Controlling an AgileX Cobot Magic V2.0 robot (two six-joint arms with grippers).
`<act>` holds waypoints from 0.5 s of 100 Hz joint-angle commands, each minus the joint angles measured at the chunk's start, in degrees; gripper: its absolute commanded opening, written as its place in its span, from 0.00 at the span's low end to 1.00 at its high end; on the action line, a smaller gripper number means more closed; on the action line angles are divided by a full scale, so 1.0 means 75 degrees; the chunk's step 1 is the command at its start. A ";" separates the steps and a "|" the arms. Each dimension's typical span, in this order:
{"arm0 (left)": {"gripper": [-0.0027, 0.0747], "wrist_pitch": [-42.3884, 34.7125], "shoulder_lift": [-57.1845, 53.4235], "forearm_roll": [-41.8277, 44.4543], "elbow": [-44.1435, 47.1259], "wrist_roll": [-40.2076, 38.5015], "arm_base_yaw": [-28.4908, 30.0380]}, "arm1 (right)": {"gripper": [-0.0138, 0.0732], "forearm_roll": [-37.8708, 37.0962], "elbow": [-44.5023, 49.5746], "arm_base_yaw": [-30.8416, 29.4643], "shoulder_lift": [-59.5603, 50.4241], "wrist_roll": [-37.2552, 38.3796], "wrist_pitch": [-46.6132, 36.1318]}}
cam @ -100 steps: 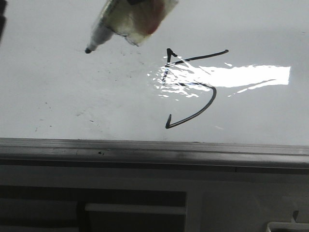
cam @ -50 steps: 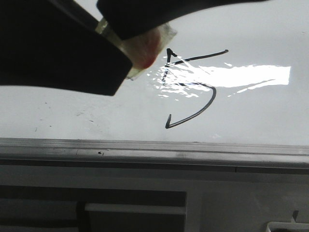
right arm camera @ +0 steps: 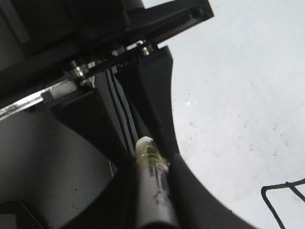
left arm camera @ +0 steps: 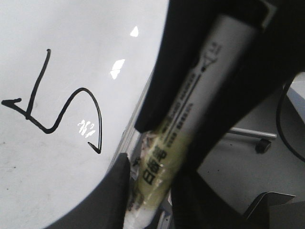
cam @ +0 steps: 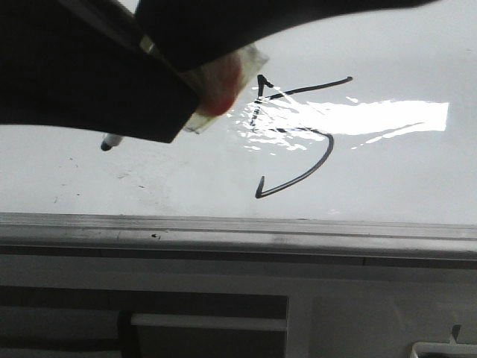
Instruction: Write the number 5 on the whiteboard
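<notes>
The whiteboard (cam: 387,179) is glossy white with a bright glare. The number 5 (cam: 330,145) is drawn on it in thin black line; it also shows in the left wrist view (left arm camera: 83,89) and partly in the right wrist view (right arm camera: 281,185). A white marker (cam: 216,86) with yellowish tape hangs over the board left of the 5, its tip (cam: 105,145) just above the surface. My left gripper (left arm camera: 152,191) is shut on the marker's taped part (left arm camera: 157,171). My right gripper (right arm camera: 150,181) is shut on the marker (right arm camera: 152,191) too. Dark arm parts (cam: 89,74) hide most of the barrel.
A grey metal frame strip (cam: 238,227) runs along the board's near edge, with grey panelled furniture (cam: 223,313) beyond it. The left wrist view shows floor beside the board, a caster wheel (left arm camera: 260,146) and a black cable (left arm camera: 281,114).
The marker tip has moved down and left, away from the 5. Dark arm parts have come into the top left of the front view and cover the barrel. The 5 is unchanged.
</notes>
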 commanded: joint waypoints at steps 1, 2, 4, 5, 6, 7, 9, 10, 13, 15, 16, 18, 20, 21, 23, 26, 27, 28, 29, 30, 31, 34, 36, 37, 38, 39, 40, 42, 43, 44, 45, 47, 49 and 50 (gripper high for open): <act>0.01 -0.0694 -0.0073 -0.0393 -0.0262 -0.0459 -0.0027 | 0.08 -0.0305 -0.0233 0.0012 -0.0102 -0.0005 -0.0587; 0.01 -0.0694 -0.0073 -0.0396 -0.0262 -0.0459 -0.0027 | 0.08 -0.0305 -0.0233 0.0012 -0.0102 -0.0005 -0.0587; 0.01 -0.0694 -0.0073 -0.0358 -0.0262 -0.0459 -0.0027 | 0.08 -0.0305 -0.0233 0.0012 -0.0102 -0.0005 -0.0587; 0.01 -0.0694 -0.0073 -0.0358 -0.0262 -0.0459 -0.0027 | 0.08 -0.0305 -0.0233 0.0012 -0.0102 -0.0005 -0.0587; 0.01 -0.0694 -0.0073 -0.0358 -0.0262 -0.0459 -0.0027 | 0.08 -0.0305 -0.0233 0.0012 -0.0102 -0.0005 -0.0587; 0.01 -0.0694 -0.0073 -0.0338 -0.0262 -0.0459 -0.0027 | 0.08 -0.0305 -0.0233 0.0012 -0.0102 -0.0005 -0.0587; 0.01 -0.0694 -0.0073 -0.0338 -0.0262 -0.0459 -0.0027 | 0.08 -0.0305 -0.0233 0.0012 -0.0102 -0.0005 -0.0587; 0.01 -0.0694 -0.0073 -0.0321 -0.0262 -0.0459 -0.0027 | 0.08 -0.0305 -0.0233 0.0012 -0.0102 -0.0005 -0.0587; 0.01 -0.0680 -0.0073 -0.0323 -0.0262 -0.0459 -0.0027 | 0.09 -0.0305 -0.0233 0.0012 -0.0102 -0.0005 -0.0587; 0.01 -0.0680 -0.0073 -0.0323 -0.0262 -0.0459 -0.0027 | 0.09 -0.0305 -0.0233 0.0012 -0.0102 -0.0005 -0.0570; 0.01 -0.0680 -0.0073 -0.0323 -0.0262 -0.0459 -0.0027 | 0.09 -0.0305 -0.0233 0.0012 -0.0102 -0.0005 -0.0569; 0.01 -0.0666 -0.0073 -0.0323 -0.0262 -0.0459 -0.0027 | 0.09 -0.0305 -0.0233 0.0012 -0.0102 0.0011 -0.0557; 0.01 -0.0666 -0.0073 -0.0323 -0.0262 -0.0459 -0.0027 | 0.10 -0.0305 -0.0233 0.0012 -0.0102 0.0013 -0.0557; 0.01 -0.0666 -0.0073 -0.0323 -0.0262 -0.0459 -0.0027 | 0.11 -0.0305 -0.0233 0.0012 -0.0102 0.0013 -0.0539; 0.01 -0.0649 -0.0073 -0.0323 -0.0262 -0.0459 -0.0027 | 0.13 -0.0305 -0.0233 0.0012 -0.0102 0.0013 -0.0540; 0.01 -0.0649 -0.0073 -0.0323 -0.0262 -0.0459 -0.0027 | 0.16 -0.0305 -0.0233 0.0012 -0.0102 0.0013 -0.0540; 0.01 -0.0639 -0.0073 -0.0323 -0.0262 -0.0459 -0.0027 | 0.19 -0.0305 -0.0233 0.0012 -0.0102 0.0013 -0.0540; 0.01 -0.0639 -0.0073 -0.0323 -0.0262 -0.0459 -0.0027 | 0.20 -0.0305 -0.0233 0.0012 -0.0102 0.0013 -0.0540; 0.01 -0.0639 -0.0073 -0.0323 -0.0262 -0.0459 -0.0027 | 0.23 -0.0305 -0.0233 0.0012 -0.0102 0.0013 -0.0540; 0.01 -0.0625 -0.0073 -0.0323 -0.0262 -0.0459 -0.0027 | 0.25 -0.0305 -0.0233 0.0012 -0.0102 0.0026 -0.0524; 0.01 -0.0632 -0.0073 -0.0323 -0.0262 -0.0459 -0.0027 | 0.28 -0.0305 -0.0233 0.0012 -0.0102 0.0024 -0.0525; 0.01 -0.0620 -0.0073 -0.0323 -0.0262 -0.0459 -0.0027 | 0.38 -0.0305 -0.0249 0.0012 -0.0102 0.0024 -0.0525; 0.01 -0.0604 -0.0073 -0.0323 -0.0262 -0.0459 -0.0027 | 0.42 -0.0305 -0.0248 0.0012 -0.0102 0.0030 -0.0505; 0.01 -0.0604 -0.0073 -0.0323 -0.0262 -0.0459 -0.0027 | 0.45 -0.0305 -0.0248 0.0012 -0.0102 0.0030 -0.0504; 0.01 -0.0604 -0.0073 -0.0323 -0.0262 -0.0459 -0.0027 | 0.49 -0.0305 -0.0248 0.0012 -0.0102 0.0030 -0.0504; 0.01 -0.0604 -0.0073 -0.0323 -0.0262 -0.0459 -0.0027 | 0.51 -0.0305 -0.0248 0.0012 -0.0102 0.0044 -0.0482; 0.01 -0.0604 -0.0073 -0.0323 -0.0262 -0.0459 -0.0027 | 0.53 -0.0305 -0.0248 0.0012 -0.0102 0.0042 -0.0469; 0.01 -0.0604 -0.0073 -0.0323 -0.0262 -0.0459 -0.0027 | 0.59 -0.0305 -0.0248 0.0012 -0.0102 0.0042 -0.0449; 0.01 -0.0604 -0.0073 -0.0323 -0.0262 -0.0459 -0.0027 | 0.63 -0.0305 -0.0248 0.0012 -0.0121 0.0042 -0.0424; 0.01 -0.0604 -0.0073 -0.0323 -0.0262 -0.0474 -0.0027 | 0.65 -0.0305 -0.0248 0.0012 -0.0121 0.0042 -0.0393; 0.01 -0.0604 -0.0073 -0.0323 -0.0262 -0.0478 -0.0027 | 0.68 -0.0305 -0.0262 0.0012 -0.0121 0.0042 -0.0377; 0.01 -0.0592 -0.0073 -0.0323 -0.0262 -0.0488 -0.0027 | 0.71 -0.0305 -0.0261 0.0012 -0.0155 0.0042 -0.0316; 0.01 -0.0592 -0.0073 -0.0356 -0.0262 -0.0488 -0.0027 | 0.77 -0.0305 -0.0263 0.0012 -0.0195 0.0042 -0.0219; 0.01 -0.0592 -0.0073 -0.0354 -0.0262 -0.0488 -0.0027 | 0.79 -0.0305 -0.0277 0.0012 -0.0221 0.0042 -0.0190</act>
